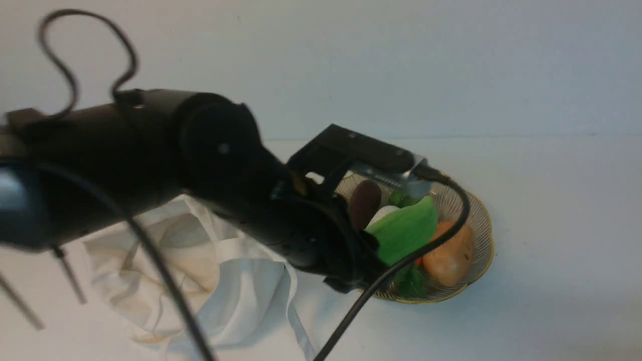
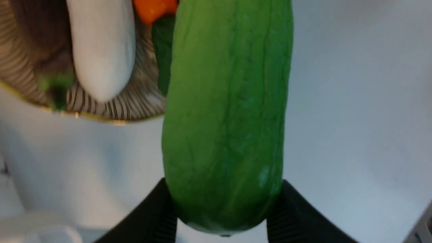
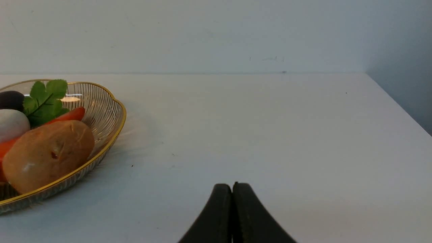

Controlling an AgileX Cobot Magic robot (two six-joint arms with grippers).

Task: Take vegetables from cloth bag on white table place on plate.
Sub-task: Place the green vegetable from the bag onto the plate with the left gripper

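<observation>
My left gripper (image 1: pixel 377 241) is shut on one end of the bright green cucumber (image 1: pixel 407 229). It holds the cucumber over the left side of the gold-rimmed glass plate (image 1: pixel 484 231). In the left wrist view the cucumber (image 2: pixel 226 101) sits between both black fingers (image 2: pixel 158 209), its far end over the plate's rim (image 2: pixel 101 116). The off-white cloth bag (image 1: pixel 225 281) lies crumpled on the white table (image 1: pixel 551 225), left of the plate. My right gripper (image 3: pixel 232 186) is shut and empty, low over bare table to the right of the plate (image 3: pixel 116 103). It does not show in the front view.
The plate holds a dark eggplant (image 1: pixel 364 200), a white radish (image 2: pixel 101 50), a tan potato (image 3: pixel 47 155), an orange carrot (image 3: pixel 69 114) and green leaves (image 3: pixel 45 99). My left arm and its cable hide much of the front view. The table's right edge (image 3: pixel 398 101) is near.
</observation>
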